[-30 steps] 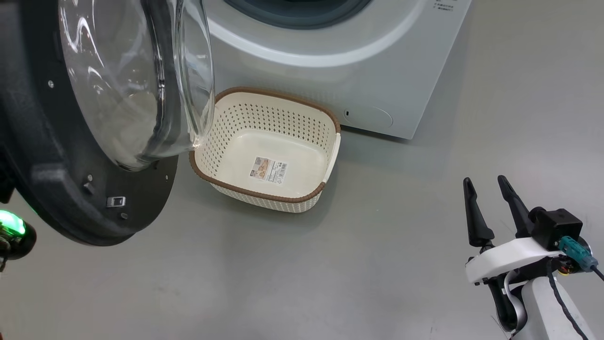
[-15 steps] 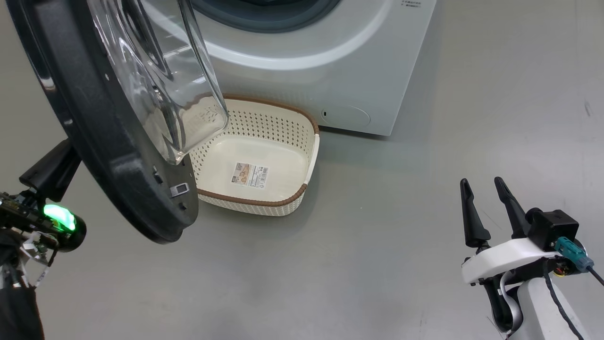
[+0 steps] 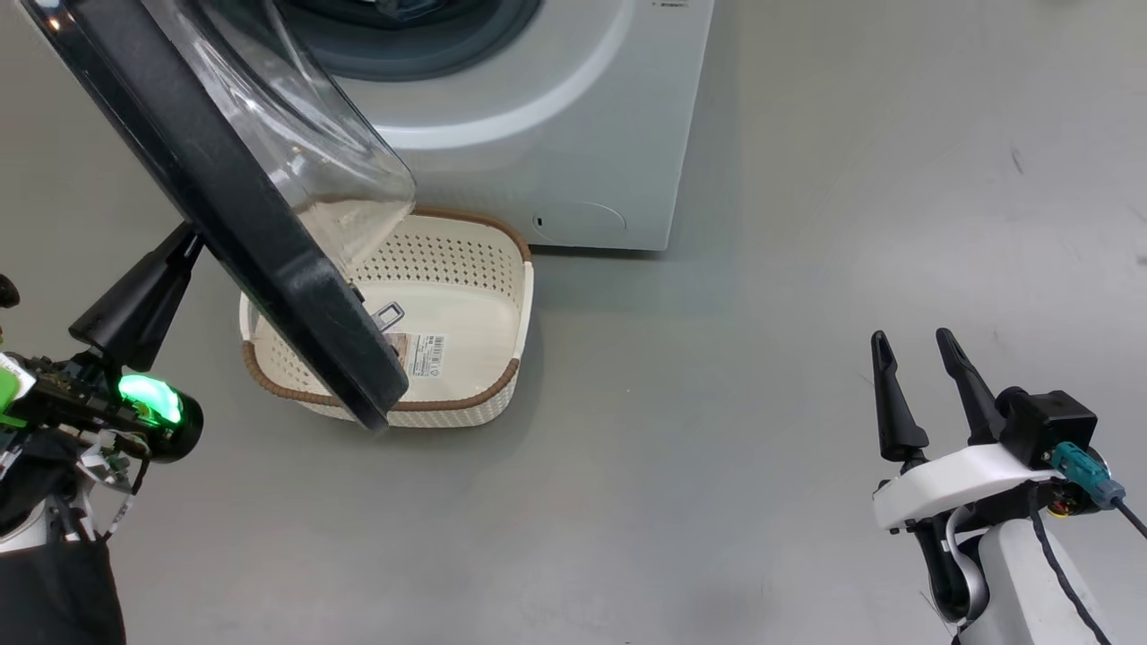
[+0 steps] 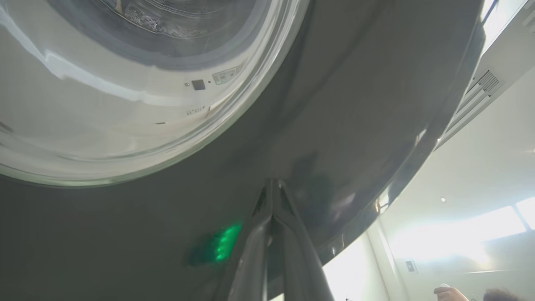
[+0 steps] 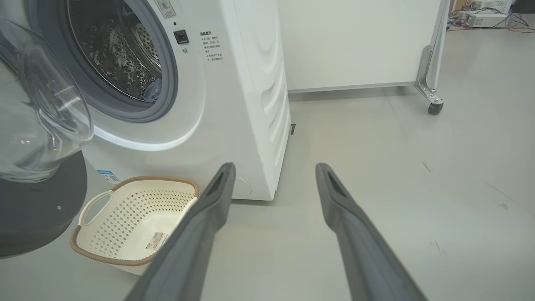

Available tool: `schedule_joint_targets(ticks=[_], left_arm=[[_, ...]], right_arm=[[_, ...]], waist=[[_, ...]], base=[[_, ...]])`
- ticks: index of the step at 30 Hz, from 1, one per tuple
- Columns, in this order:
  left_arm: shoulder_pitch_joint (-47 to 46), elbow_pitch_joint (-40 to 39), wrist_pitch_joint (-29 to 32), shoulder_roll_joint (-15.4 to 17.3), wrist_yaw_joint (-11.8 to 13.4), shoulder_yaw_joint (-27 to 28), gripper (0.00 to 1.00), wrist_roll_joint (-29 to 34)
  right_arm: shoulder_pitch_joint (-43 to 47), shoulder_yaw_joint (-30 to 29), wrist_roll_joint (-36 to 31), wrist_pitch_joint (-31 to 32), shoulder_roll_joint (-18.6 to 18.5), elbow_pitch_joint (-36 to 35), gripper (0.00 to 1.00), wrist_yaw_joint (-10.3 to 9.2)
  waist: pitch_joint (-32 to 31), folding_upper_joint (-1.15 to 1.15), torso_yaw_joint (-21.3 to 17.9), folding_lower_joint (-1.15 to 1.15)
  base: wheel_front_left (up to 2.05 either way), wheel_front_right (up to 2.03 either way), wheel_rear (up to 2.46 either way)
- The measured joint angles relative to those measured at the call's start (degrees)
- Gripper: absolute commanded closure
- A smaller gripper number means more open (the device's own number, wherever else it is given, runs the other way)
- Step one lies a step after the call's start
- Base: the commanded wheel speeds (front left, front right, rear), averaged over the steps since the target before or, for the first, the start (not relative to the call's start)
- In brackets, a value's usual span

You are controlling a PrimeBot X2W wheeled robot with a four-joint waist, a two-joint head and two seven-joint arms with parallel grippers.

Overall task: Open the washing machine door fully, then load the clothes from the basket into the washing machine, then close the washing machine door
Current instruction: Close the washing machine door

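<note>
1. The floor [image 3: 717, 466] was smooth and pale grey, with a few dark scuff marks [image 5: 426, 166] out to the right of the washing machine.
2. The washing machine [image 3: 573, 125] stood directly on it, white base flat to the floor.
3. The basket [image 3: 488, 387] sat upright on the floor just in front of the washing machine, toward the left of its front; whether they touched could not be told.
4. A white panel [image 5: 355, 42] stood behind and right of the washing machine, on a caster [image 5: 434, 109].
</note>
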Motion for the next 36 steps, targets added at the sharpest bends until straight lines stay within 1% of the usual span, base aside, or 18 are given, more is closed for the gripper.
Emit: schedule_joint_targets(ticks=[4,5,6,11,15,22,26,30,36], left_arm=[[0.0,-0.8,-1.3,-1.4,0.0,0.2,1.0,0.1],[0.0,-0.8,-1.3,-1.4,0.0,0.2,1.0,0.1],[-0.1,-1.3,-1.5,-1.5,0.0,0.0,1.0,0.7],[-0.5,-2.3,-3.6,-1.6,0.0,0.3,1.0,1.7],[-1.4,-2.3,-4.8,-1.6,0.0,0.3,1.0,4.4],[-4.3,-2.3,-7.9,-2.0,0.0,1.0,1.0,5.1],[-6.3,-2.3,-9.6,-2.2,0.0,1.7,1.0,7.3],[-7.8,-1.8,-10.6,-2.3,0.0,1.6,1.0,8.0],[-9.8,-0.3,-11.1,-3.2,0.0,0.0,1.0,8.3]], right_arm=[[0.0,-0.4,0.3,0.0,0.1,0.0,0.0,0.0],[0.0,-0.4,0.3,0.0,0.1,0.0,0.0,0.0],[0.0,-0.5,0.4,0.0,0.1,0.0,0.0,0.0],[-0.1,-0.5,0.4,0.0,0.2,-0.1,0.0,0.0],[-0.4,-0.7,0.4,0.0,0.3,-0.5,0.0,0.0],[-1.4,-1.2,0.5,0.0,0.4,-1.1,0.0,0.0],[-1.9,-1.4,0.7,0.0,0.5,-1.5,0.0,0.0],[-2.5,-2.2,1.0,0.0,0.6,-2.0,0.0,0.0],[-2.5,-4.1,1.0,0.0,0.7,-2.6,0.0,-0.01]], waist=[[0.1,0.0,-3.2,0.0],[0.1,0.0,-3.2,0.0],[0.2,0.0,-4.5,0.0],[0.7,0.0,-7.6,0.0],[1.4,0.0,-10.1,0.0],[3.2,0.0,-14.0,0.0],[4.6,0.0,-15.8,0.0],[6.1,0.0,-17.2,0.0],[7.7,0.0,-17.8,0.0]], base=[[0.0,0.0,0.0],[0.0,0.0,0.0],[0.0,0.0,0.0],[0.0,0.0,0.0],[0.0,0.0,0.0],[0.0,0.0,0.0],[0.0,0.0,0.0],[0.0,0.0,0.0],[0.0,0.0,0.0]])
